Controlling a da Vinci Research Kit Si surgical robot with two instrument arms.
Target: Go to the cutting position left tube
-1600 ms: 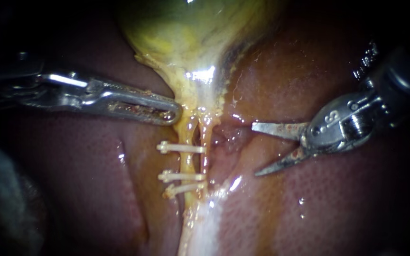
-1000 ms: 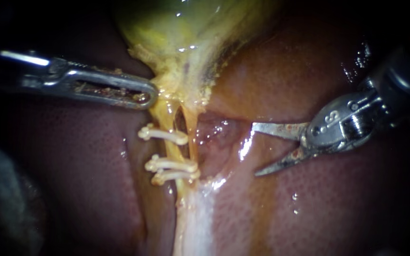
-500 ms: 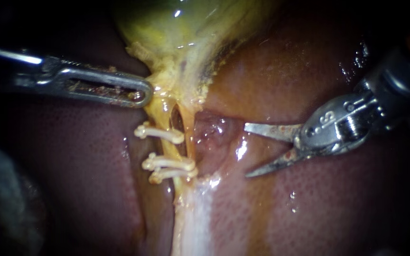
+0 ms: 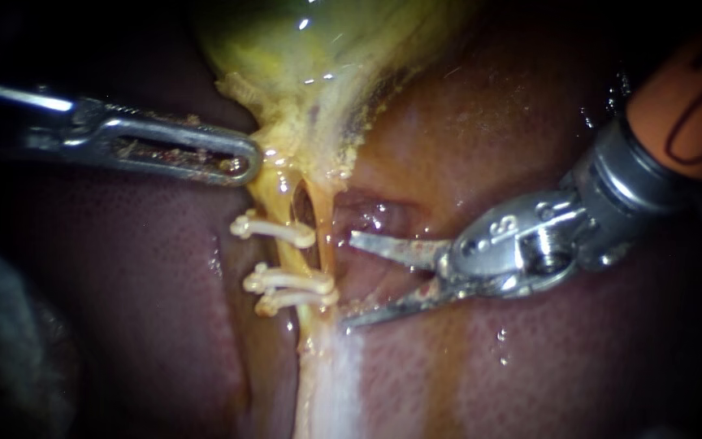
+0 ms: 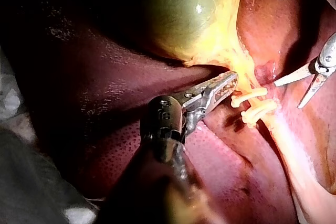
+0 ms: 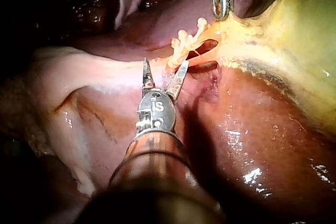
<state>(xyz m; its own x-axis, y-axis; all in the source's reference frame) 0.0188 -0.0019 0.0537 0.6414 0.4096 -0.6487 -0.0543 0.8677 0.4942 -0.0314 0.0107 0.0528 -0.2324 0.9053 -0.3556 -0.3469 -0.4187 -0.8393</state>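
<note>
Currently, endoscope: left instrument (image 4: 241, 165) comes in from the left, jaws closed on the yellow neck of the gallbladder (image 4: 318, 65). Just below them, three clips (image 4: 286, 280) sit across the left tube (image 4: 290, 256), with the liver (image 4: 164, 309) underneath. Right instrument (image 4: 348, 280) has its blades apart, gripping nothing, tips just beside the clips' ends.

Left wrist: own jaws clamp the gallbladder's edge, with the clips just beside their tip.

Right wrist: blades spread, clips just ahead of the tips.

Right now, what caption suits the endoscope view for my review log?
Right instrument, jaws open, beside the clips; left instrument grips the gallbladder.
</note>
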